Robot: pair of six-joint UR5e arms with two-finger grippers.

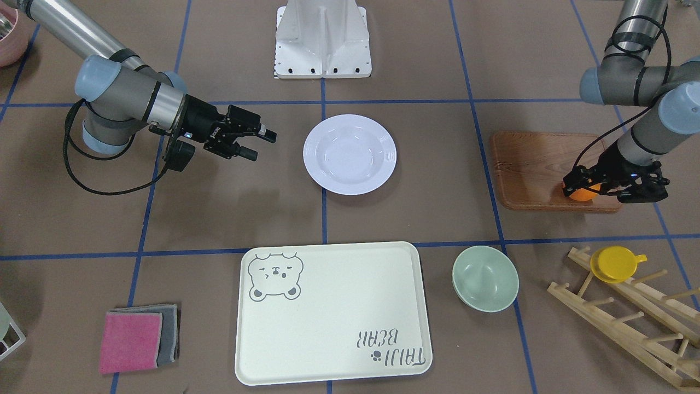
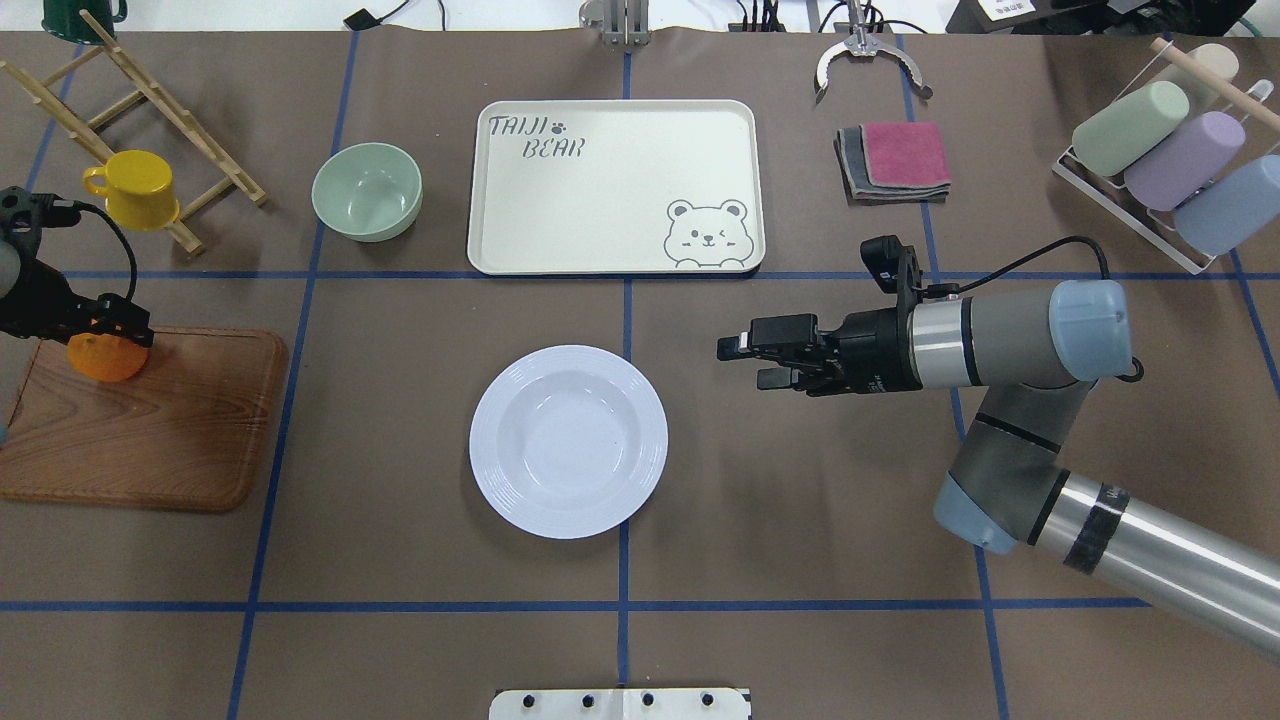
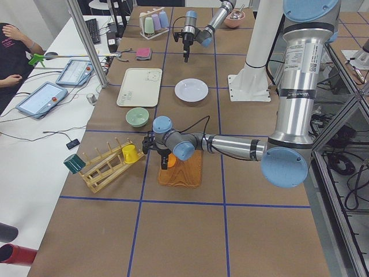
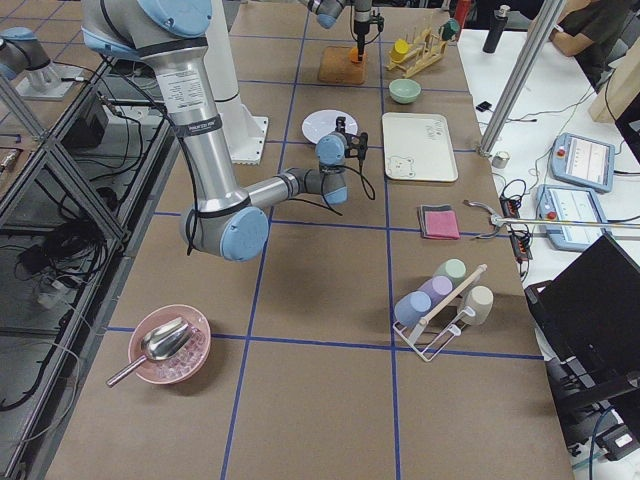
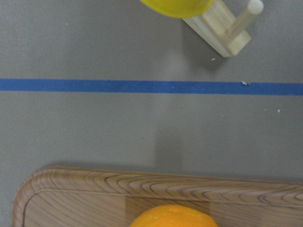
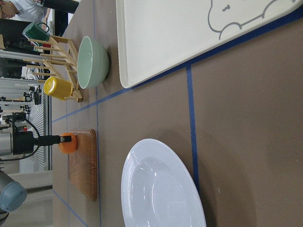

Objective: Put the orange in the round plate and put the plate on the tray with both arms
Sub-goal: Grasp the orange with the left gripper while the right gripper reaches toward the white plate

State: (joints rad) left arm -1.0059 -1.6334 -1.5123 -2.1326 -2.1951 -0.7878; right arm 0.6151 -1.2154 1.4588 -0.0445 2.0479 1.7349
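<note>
Overhead exterior, left pincer (image 2: 106,336) closing on orange (image 2: 105,362) at board (image 2: 160,430) edge, right pincer (image 2: 740,362) spread near plate (image 2: 495,490)

The cream tray (image 2: 615,180) carries grey lettering reading "TAIJI BEAR" with a small paw print, in the corner opposite its bear-face drawing, while printing on the left arm (image 3: 300,75) is too small to read.

The round plate (image 2: 568,441) is glossy and smooth, the tray (image 2: 615,185) matt plastic, the board (image 2: 170,430) grained wood, the table (image 2: 400,450) matt brown.
</note>
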